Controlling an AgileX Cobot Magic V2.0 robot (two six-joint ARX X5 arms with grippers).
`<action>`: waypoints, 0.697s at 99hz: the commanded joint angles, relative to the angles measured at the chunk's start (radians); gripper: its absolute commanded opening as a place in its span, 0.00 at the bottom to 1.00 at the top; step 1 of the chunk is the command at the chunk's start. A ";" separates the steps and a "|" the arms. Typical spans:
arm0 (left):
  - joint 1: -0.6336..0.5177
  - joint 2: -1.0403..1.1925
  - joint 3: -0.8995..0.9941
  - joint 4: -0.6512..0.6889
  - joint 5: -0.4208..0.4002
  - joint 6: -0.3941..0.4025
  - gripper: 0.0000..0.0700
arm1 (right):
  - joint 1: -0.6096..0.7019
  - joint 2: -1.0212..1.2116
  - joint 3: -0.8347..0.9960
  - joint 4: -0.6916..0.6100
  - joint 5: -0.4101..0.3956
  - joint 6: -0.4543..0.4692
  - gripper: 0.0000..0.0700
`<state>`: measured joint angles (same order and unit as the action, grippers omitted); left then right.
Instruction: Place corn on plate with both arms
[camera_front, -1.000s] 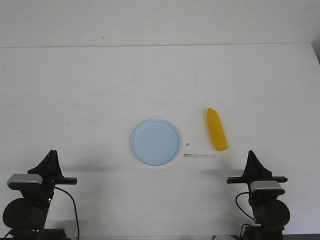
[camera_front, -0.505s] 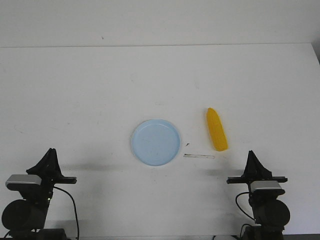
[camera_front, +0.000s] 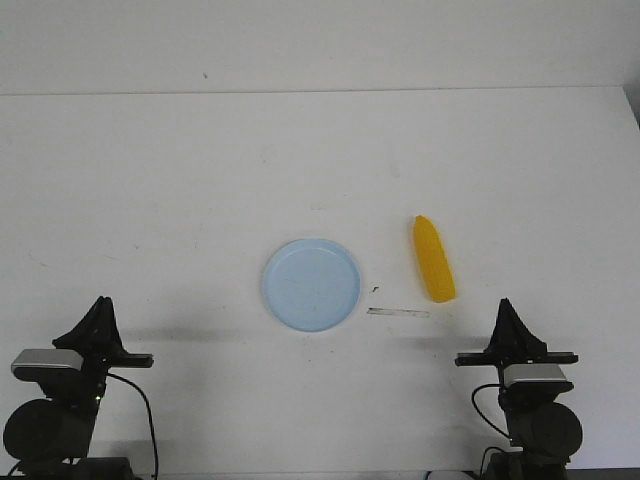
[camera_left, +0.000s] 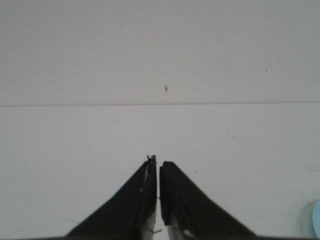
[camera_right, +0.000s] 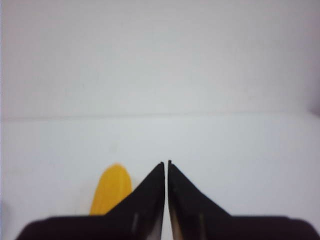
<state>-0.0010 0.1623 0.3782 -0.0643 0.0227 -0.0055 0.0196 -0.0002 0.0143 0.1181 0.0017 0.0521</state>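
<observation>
The yellow-orange corn (camera_front: 433, 258) lies on the white table, right of the pale blue plate (camera_front: 311, 284), pointed end away from me. The plate holds nothing. My left gripper (camera_front: 100, 305) is shut and empty at the front left, well apart from the plate. My right gripper (camera_front: 507, 305) is shut and empty at the front right, a little in front of and right of the corn. In the right wrist view the corn (camera_right: 111, 191) shows beside the shut gripper (camera_right: 166, 162). In the left wrist view the gripper (camera_left: 158, 161) is shut over bare table, and a sliver of the plate (camera_left: 317, 220) shows at the edge.
A thin pale strip (camera_front: 398, 313) lies on the table between the plate and the corn's near end, with a small dark speck (camera_front: 374, 289) close by. The table's far edge (camera_front: 320, 92) meets a white wall.
The left arm shifted slightly up and left in the first half second; the right arm shifted very slightly higher and right. Corn and plate have not moved.
</observation>
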 joint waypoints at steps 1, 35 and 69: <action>0.001 -0.002 0.010 0.013 -0.005 0.013 0.00 | 0.000 0.001 -0.002 0.009 0.005 0.010 0.01; 0.001 -0.002 0.010 0.013 -0.005 0.013 0.00 | 0.004 0.112 0.129 -0.096 0.021 0.092 0.01; 0.001 -0.002 0.010 0.013 -0.005 0.013 0.00 | 0.034 0.767 0.489 -0.200 0.016 0.093 0.01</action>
<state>-0.0010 0.1623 0.3782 -0.0643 0.0227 -0.0055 0.0410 0.6720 0.4488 -0.0734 0.0227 0.1432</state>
